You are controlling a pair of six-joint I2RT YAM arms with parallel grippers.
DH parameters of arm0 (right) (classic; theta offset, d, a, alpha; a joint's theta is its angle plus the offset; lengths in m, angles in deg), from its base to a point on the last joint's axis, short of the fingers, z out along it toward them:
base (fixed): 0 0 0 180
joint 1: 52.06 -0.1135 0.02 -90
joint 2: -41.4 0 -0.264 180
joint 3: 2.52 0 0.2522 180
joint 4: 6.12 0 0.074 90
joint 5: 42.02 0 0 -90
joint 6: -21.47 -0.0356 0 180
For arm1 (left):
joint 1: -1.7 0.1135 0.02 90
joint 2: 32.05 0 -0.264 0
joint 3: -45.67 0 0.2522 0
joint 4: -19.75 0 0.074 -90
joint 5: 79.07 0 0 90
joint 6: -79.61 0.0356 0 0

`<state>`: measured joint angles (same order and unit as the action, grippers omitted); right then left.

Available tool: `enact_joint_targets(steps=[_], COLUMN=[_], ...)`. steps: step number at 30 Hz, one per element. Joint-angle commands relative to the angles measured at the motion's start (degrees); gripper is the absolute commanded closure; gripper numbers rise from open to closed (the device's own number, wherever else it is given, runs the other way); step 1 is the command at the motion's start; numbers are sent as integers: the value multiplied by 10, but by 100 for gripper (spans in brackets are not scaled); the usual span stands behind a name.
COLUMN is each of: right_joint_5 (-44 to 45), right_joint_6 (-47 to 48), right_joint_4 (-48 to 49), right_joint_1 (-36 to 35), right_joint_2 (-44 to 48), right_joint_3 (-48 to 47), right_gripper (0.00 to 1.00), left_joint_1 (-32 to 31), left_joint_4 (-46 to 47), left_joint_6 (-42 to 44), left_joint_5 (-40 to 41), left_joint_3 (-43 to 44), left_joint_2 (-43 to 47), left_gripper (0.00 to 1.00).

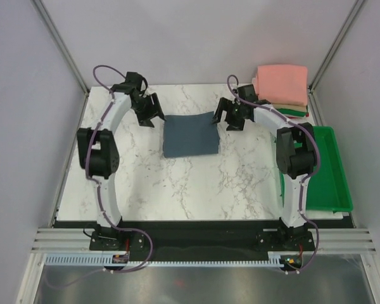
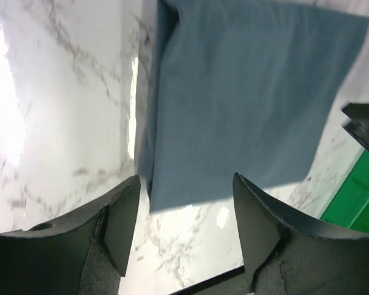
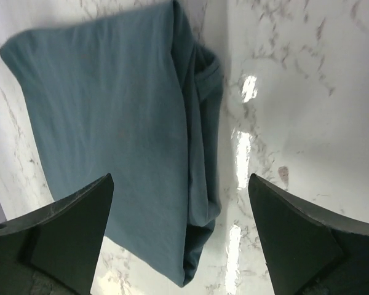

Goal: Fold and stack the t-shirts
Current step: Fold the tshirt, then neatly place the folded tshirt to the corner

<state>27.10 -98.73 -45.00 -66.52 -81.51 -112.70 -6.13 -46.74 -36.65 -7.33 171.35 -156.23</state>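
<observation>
A slate blue-grey t-shirt point(image 1: 190, 135) lies folded into a flat rectangle on the marble table point(image 1: 177, 183), towards the back. My left gripper point(image 1: 151, 113) hovers open just off its far left corner, and my right gripper point(image 1: 226, 116) hovers open off its far right corner. Neither holds cloth. In the left wrist view the folded shirt point(image 2: 240, 104) lies beyond the open left gripper point(image 2: 186, 203). The right wrist view has the shirt's layered edge point(image 3: 200, 153) between the spread fingers of the right gripper point(image 3: 179, 209). A stack of folded t-shirts point(image 1: 280, 88), salmon-pink on top, sits at the back right.
A green plastic tray point(image 1: 332, 183) lies along the table's right edge, beside the right arm; a corner of the tray point(image 2: 357, 190) shows in the left wrist view. Grey walls and a metal frame close in the back and sides.
</observation>
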Motion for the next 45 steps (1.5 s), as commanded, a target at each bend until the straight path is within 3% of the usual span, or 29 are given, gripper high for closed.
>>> enact_joint_targets(steps=[1,4,8,13,16,22,28,34,38,45], right_joint_5=[-48,-50,-50,-47,-45,-77,-112,-179,-211,-166], right_joint_6=[7,5,4,-7,-13,-30,-60,-113,-118,-28], right_joint_4=[101,129,147,162,179,219,284,408,424,232], right_joint_1=[-5,-5,-3,-1,0,-1,-7,-7,-6,23], right_joint_2=[29,10,-29,-74,-92,-108,-109,-116,-80,42], right_joint_3=[49,60,37,12,12,42,97,127,121,47], right_gripper=[2,2,2,2,2,33,55,100,100,100], left_joint_1=[-5,-12,-16,-17,-16,-17,-17,-17,-17,-24], left_joint_4=[31,58,83,94,96,113,120,119,106,106], left_joint_6=[31,34,38,31,35,32,37,38,28,6], left_joint_5=[36,60,71,68,81,139,135,145,157,162], left_joint_3=[-109,-268,-400,-521,-562,-632,-634,-633,-626,-640], left_joint_2=[188,301,436,593,641,728,740,754,795,846], left_gripper=[32,32,34,35,35,35,35,37,37,36])
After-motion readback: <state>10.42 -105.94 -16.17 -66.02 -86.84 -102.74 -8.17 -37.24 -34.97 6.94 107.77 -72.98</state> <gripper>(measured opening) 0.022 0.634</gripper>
